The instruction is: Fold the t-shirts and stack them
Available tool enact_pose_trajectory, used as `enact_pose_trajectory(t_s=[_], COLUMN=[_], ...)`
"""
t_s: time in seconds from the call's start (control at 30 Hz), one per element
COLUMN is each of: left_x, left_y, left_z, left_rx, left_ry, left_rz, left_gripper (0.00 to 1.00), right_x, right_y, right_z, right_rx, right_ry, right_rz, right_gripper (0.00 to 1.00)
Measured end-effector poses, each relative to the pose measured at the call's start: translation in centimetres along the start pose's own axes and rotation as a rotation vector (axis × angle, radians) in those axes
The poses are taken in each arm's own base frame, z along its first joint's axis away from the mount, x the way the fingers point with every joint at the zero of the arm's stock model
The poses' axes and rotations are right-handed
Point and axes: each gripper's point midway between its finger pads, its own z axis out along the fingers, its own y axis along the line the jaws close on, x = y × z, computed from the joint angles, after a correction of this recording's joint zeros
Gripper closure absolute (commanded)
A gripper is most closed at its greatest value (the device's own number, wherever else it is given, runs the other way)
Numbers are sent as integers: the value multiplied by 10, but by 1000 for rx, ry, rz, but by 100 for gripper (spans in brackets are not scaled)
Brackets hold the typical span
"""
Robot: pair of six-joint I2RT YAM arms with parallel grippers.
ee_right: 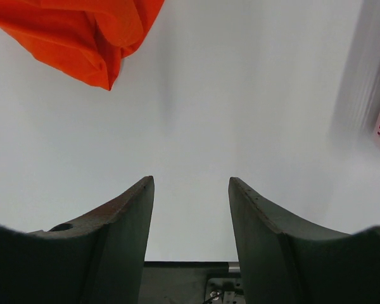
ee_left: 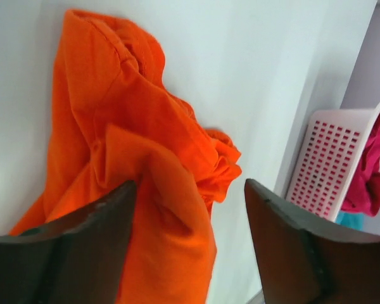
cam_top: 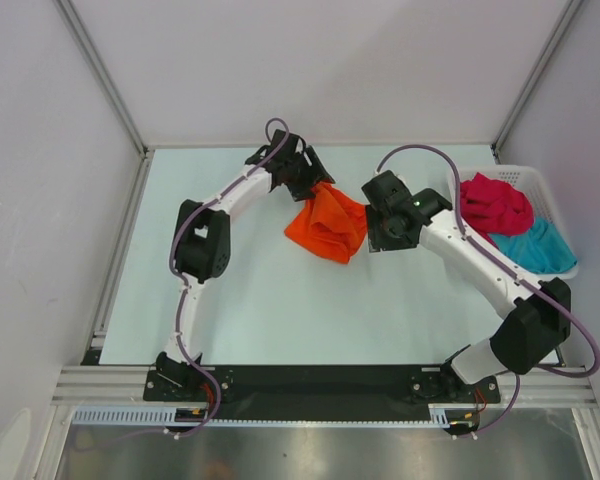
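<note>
Two robot arms work one pale table (cam_top: 260, 310), with three t-shirts and one basket in view. Nearest the bases, the right gripper (ee_right: 191, 180) hangs over bare tabletop, its two fingers parted to a moderate gap with nothing between them. Just beyond and to its left lies the orange t-shirt (cam_top: 327, 228), a crumpled heap at mid-table, unfolded. The left gripper (ee_left: 190, 183) sits at the heap's far edge, jaws spread wide. Orange cloth bunches up between the fingers and against the left one, but no clamp on it shows, and whether it rests on the pad cannot be told.

Along the table's right side stands the white lattice basket (cam_top: 510, 172). It holds the teal t-shirt (cam_top: 538, 250) at the near end and the red t-shirt (cam_top: 495, 205) heaped at the far end, spilling above the rim. Both are wadded, sleeves and collars impossible to pick out. The right arm crosses the basket's near left corner, and the left wrist camera cuts the basket off at its frame edge.
</note>
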Motion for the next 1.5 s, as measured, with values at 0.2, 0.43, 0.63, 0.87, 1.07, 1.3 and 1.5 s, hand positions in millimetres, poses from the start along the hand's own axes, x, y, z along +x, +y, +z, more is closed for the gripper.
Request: enact_pose_trajectory(t_s=[0.2,0.43,0.63,0.87,1.07,1.3,1.5], left_x=[1,-1,-17,-39,-20,-12,-17], left_y=[7,36,71,75,95,105,107], left_z=[2,-24,-104,-181,-179,-175,-177], left_rx=[-19,-85,-114,-62,-91,-105,-92], left_ry=[7,-15,-130,-299,-269,-246,-251], left_rz=[9,-13,-75,-89,-90,-98,-98], left_gripper=[4,4,4,4,4,4,4], right_x=[0,-9,-34,-59,-76,-107,-116], right_y=[6,31,71,118,142,158,161], right_z=[7,9,9,42,69,71,82], right_rx=[-8,-44,-111,-161,-172,-196,-193], right_ry=[13,8,-41,-44,-41,-95,-97], right_rz=[-6,-42,-78,-130,-158,-159,-161], right_gripper=[44,44,44,44,44,44,44])
